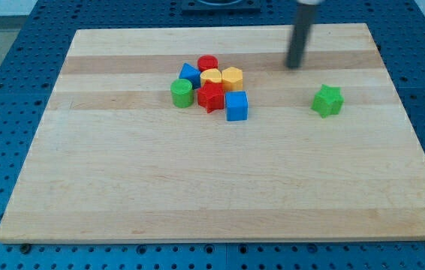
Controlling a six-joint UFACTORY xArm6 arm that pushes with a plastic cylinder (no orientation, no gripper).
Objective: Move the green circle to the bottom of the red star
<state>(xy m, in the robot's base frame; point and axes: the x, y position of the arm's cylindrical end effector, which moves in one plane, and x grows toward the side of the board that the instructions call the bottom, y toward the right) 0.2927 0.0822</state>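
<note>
The green circle [182, 93] is a short cylinder at the left edge of a cluster of blocks near the board's upper middle. The red star [211, 97] sits just to its right, touching or nearly touching it. My tip [293, 66] is far to the view's right of the cluster, above and left of a green star [327, 100], and touches no block.
The cluster also holds a blue block [190, 75], a red cylinder [208, 64], a yellow block [211, 76], a yellow hexagon [232, 78] and a blue cube [236, 106]. The wooden board [212, 187] lies on a blue perforated table.
</note>
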